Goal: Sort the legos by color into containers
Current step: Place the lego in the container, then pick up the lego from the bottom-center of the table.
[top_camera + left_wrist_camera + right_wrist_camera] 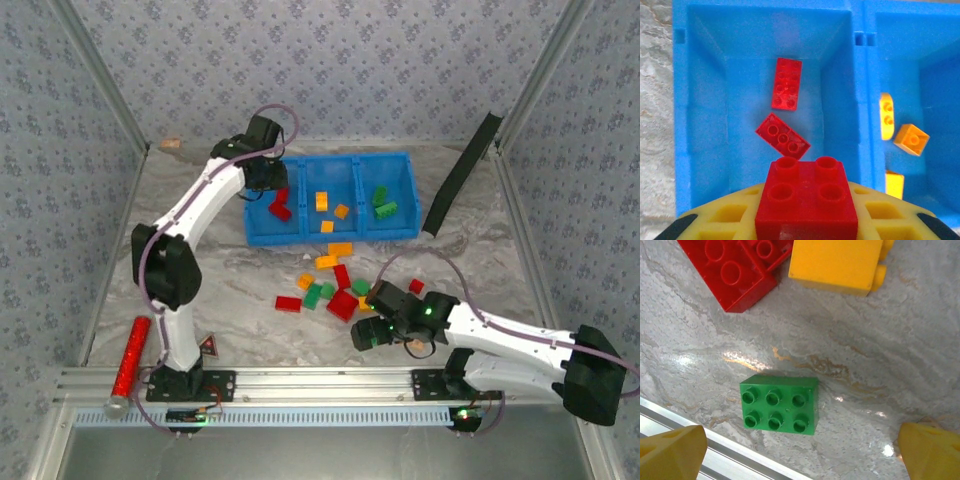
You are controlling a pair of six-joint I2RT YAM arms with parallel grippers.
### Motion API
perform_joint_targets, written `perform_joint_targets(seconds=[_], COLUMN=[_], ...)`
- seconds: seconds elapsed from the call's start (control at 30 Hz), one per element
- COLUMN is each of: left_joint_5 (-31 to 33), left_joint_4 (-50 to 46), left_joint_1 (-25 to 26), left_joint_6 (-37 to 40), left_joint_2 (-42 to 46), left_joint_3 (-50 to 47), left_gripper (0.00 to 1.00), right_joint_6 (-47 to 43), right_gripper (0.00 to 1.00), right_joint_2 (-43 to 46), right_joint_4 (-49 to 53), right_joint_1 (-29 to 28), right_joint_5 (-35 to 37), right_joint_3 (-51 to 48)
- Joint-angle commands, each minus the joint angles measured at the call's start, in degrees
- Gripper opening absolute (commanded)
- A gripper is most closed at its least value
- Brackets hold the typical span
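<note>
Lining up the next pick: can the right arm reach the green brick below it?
Probably yes: the right gripper is open over the green brick; the red brick and yellow brick lie apart.

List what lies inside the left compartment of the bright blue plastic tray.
Two oblong red plastic bricks lie on the left compartment floor, one straight, one tilted. The left gripper holds a square red brick above the near edge, hiding the floor beneath.

The legos (779, 410) look like smooth, glossy plastic, and the blue containers (705, 115) a slightly duller plastic. The table (855, 330) under the legos is marble-patterned and shiny.
</note>
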State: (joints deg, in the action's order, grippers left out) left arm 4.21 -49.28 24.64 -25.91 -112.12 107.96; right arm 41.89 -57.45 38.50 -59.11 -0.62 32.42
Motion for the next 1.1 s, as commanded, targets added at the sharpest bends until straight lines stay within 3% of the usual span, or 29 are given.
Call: perform_joint_targets(seconds=[0.0,0.27,0.43,0.7,0.97,1.07], left_joint_5=[-1.2,-2.7,-3.1,-3.5,-3.9,-4.1], left_joint_4=[0.3,-1.9,-2.1,-1.3,-1.1,-0.9], left_joint_1=[-1.5,-3.1,-3.1,-3.1,-3.1,-2.9], left_joint_6=[2.0,1.8,1.7,1.9,2.7,3.1], left_joint_2=[-4.5,-16.7,-20.3,-19.8,-16.3,-13.6], left_joint_3=[3.5,11.1,13.3,12.3,10.6,9.0], left_gripper=[0.24,0.25,0.33,0.46,0.48,0.48], right_joint_6=[5.9,9.9,8.7,5.7,4.0,3.4], right_gripper=[1.00,0.97,0.92,0.89,0.86,0.78], right_joint_2=[-0.6,-3.0,-3.5,-6.8,-13.7,-16.5], right_joint_4=[-1.3,-0.2,-2.8,-6.0,-10.0,-10.7], right_joint_1=[-2.2,-7.0,-9.0,-10.1,-10.8,-11.1], right_joint_5=[2.9,8.6,11.4,11.3,9.8,9.7], right_joint_3=[-1.0,-0.6,-1.8,-2.3,-0.5,0.3])
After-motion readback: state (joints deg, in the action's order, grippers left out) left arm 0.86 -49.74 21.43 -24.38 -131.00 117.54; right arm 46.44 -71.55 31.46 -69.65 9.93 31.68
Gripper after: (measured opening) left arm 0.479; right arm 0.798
